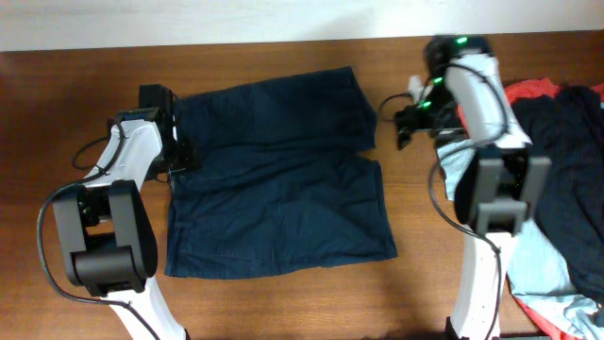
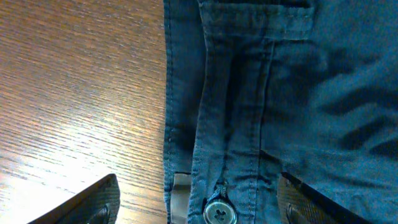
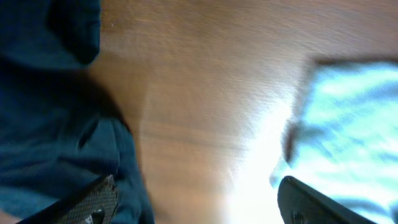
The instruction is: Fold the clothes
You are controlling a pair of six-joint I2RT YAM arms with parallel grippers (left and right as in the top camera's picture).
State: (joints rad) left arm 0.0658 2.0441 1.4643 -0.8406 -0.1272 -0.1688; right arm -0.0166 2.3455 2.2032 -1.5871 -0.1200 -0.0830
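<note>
The dark navy shorts (image 1: 274, 170) lie spread flat on the wooden table (image 1: 75, 104), waistband to the left and both legs to the right. My left gripper (image 1: 181, 142) is open and sits over the waistband's upper part. In the left wrist view its fingers (image 2: 199, 208) straddle the waistband (image 2: 236, 93) and a button (image 2: 217, 212). My right gripper (image 1: 403, 123) is open and empty, just right of the upper leg's hem. In the right wrist view its fingers (image 3: 199, 205) hang over bare wood, with the shorts' hem (image 3: 56, 124) at the left.
A pile of clothes lies at the right edge: a red garment (image 1: 530, 91), a dark garment (image 1: 571, 170) and a light blue T-shirt (image 1: 547, 274), which also shows in the right wrist view (image 3: 348, 124). The table's far edge (image 1: 236, 42) meets a white wall.
</note>
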